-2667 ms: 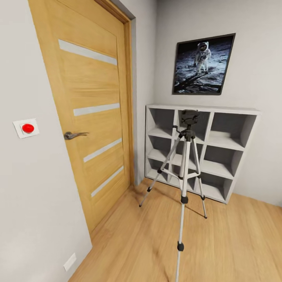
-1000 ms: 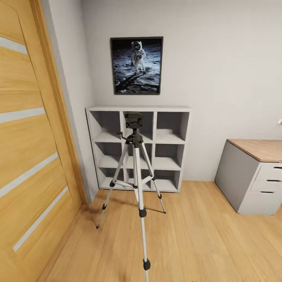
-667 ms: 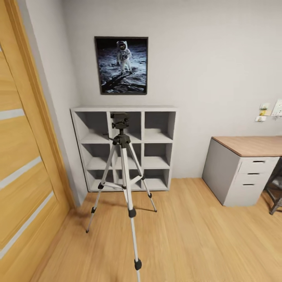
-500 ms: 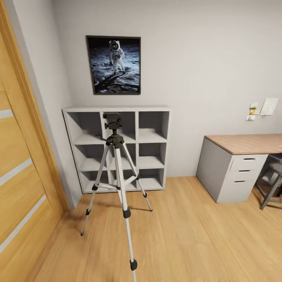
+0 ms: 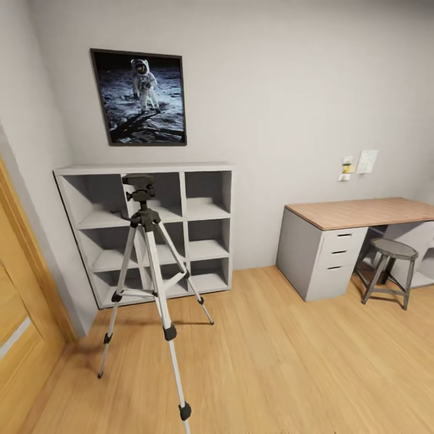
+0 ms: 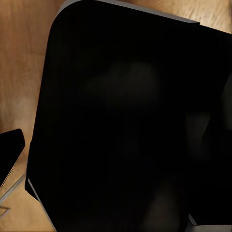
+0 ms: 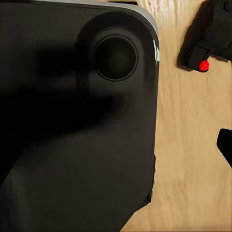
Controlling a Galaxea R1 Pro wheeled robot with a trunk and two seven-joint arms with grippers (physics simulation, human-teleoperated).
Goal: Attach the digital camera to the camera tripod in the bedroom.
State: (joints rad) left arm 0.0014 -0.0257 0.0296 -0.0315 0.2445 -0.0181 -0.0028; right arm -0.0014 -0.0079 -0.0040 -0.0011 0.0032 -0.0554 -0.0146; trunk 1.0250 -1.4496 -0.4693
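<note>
The camera tripod (image 5: 146, 265) stands at the lower left of the head view on the light plank floor (image 5: 289, 361), its three silver legs splayed and its black head level with the top row of a grey cubby shelf (image 5: 199, 211) just behind it. One leg runs down to the bottom edge of the frame. At the far left edge a strip of oak door (image 5: 18, 313) meets the pale wall. A framed astronaut picture (image 5: 140, 97) hangs in the upper left, above the shelf. At the right, a desk (image 5: 355, 214) with a wood top and grey drawers stands against the wall, a round stool (image 5: 389, 268) just beside it. Between tripod and desk the floor lies open across the lower centre and lower right.

In the right wrist view the digital camera (image 7: 209, 36), black with a red dot, lies on wood planks at the upper right, apart from the rounded edge of a large dark body (image 7: 77, 125). I cannot tell whether either hand is wide or narrow.
</note>
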